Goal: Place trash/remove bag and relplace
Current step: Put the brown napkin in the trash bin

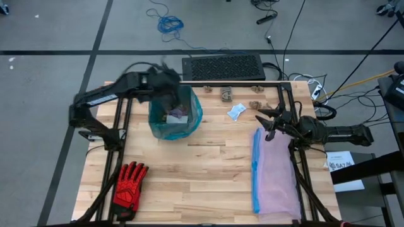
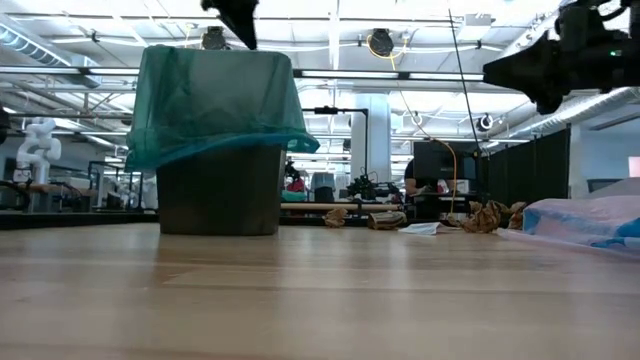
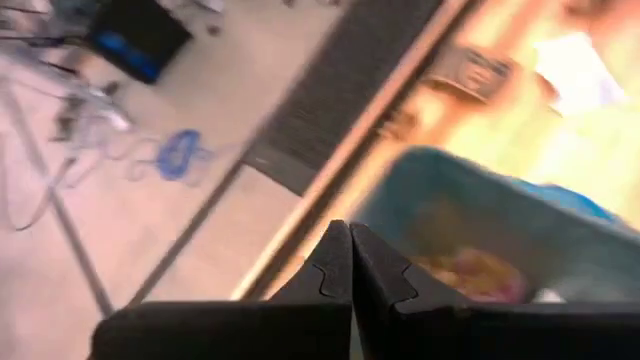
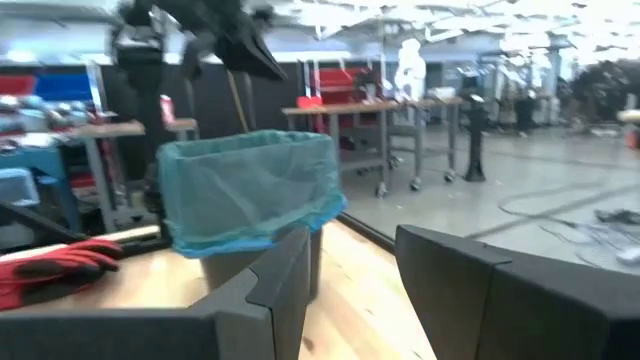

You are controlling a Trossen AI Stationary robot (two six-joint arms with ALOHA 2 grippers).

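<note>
A dark bin lined with the teal bag [image 1: 175, 115] [image 2: 220, 110] [image 4: 250, 190] stands upright on the table's far left part, the bag's rim folded over its top edge. Some trash [image 3: 470, 270] lies inside it. My left gripper [image 1: 166, 85] [image 3: 350, 262] hovers shut above the bin's far rim, holding nothing. More trash lies along the far edge: tan lumps [image 1: 227, 94] [image 2: 385, 219] and a pale blue scrap [image 1: 237, 112]. My right gripper [image 1: 271, 124] [image 4: 350, 270] stands open above the table's right side, nothing between its fingers.
A pale lilac bag [image 1: 278, 173] with a blue rim [image 1: 255, 170] lies flat on the table's right half. A red-and-black glove [image 1: 129, 184] lies at the near left corner. Bare wood shows between the bin and the near edge.
</note>
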